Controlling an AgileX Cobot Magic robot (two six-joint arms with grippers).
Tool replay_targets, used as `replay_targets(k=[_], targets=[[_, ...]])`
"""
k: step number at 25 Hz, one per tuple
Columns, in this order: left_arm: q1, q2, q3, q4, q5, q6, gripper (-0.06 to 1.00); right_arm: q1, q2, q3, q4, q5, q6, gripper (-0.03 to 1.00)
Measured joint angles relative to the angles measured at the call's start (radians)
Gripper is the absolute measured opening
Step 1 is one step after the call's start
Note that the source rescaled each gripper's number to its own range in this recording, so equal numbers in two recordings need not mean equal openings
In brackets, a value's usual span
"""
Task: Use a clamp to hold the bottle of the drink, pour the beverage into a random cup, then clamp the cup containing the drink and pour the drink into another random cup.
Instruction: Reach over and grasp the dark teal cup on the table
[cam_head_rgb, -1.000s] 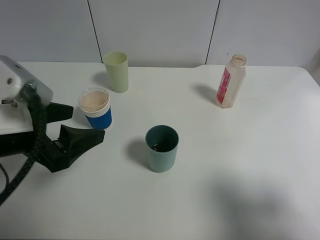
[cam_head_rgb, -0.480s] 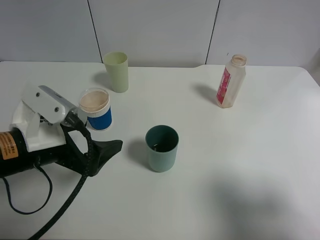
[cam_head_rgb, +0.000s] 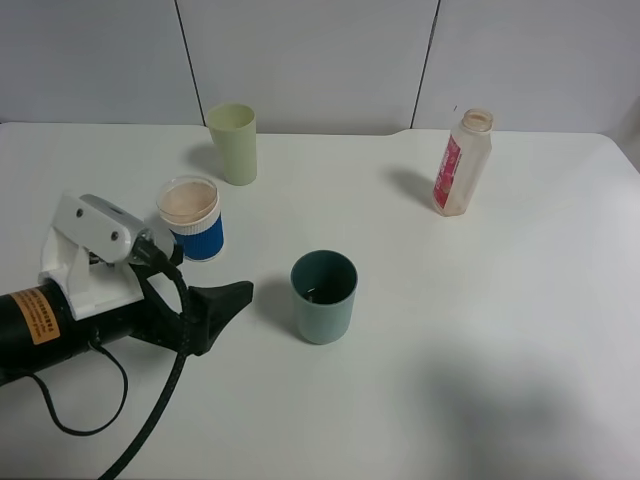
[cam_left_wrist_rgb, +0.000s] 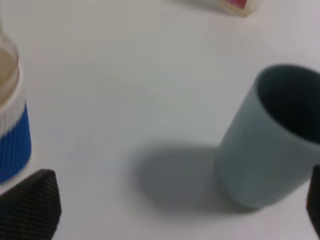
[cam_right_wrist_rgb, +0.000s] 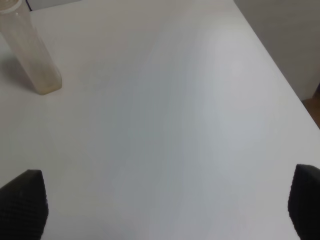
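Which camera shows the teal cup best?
The exterior high view: the teal cup is whole, seen from above into its dark inside. The left wrist view shows it close but blurred and cut off at the edge. The right wrist view misses it.

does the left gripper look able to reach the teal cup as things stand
Probably yes. The left gripper is open and faces the teal cup, with only bare table between them. The blue cup stands off to one side. The teal cup sits off-centre to the gripper, so a sideways shift seems needed.
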Motion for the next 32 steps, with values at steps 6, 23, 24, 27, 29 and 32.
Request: replay_targets(k=[6, 23, 24, 27, 29, 32], targets=[[0.000, 0.006, 0.036, 0.009, -0.041, 0.024, 0.99, 0.000, 0.000, 0.000, 0.000, 0.000, 0.001, 0.97], [0.000, 0.194, 0.053, 0.099, -0.279, 0.173, 1.00, 0.000, 0.000, 0.000, 0.000, 0.000, 0.001, 0.97], [0.000, 0.208, 0.053, 0.101, -0.305, 0.173, 1.00, 0.000, 0.000, 0.000, 0.000, 0.000, 0.001, 0.97], [0.000, 0.249, 0.053, 0.104, -0.337, 0.173, 1.00, 0.000, 0.000, 0.000, 0.000, 0.000, 0.001, 0.97], [0.000, 0.285, 0.053, 0.110, -0.338, 0.173, 1.00, 0.000, 0.000, 0.000, 0.000, 0.000, 0.001, 0.97], [0.000, 0.362, 0.053, 0.132, -0.338, 0.172, 1.00, 0.000, 0.000, 0.000, 0.000, 0.000, 0.001, 0.97]])
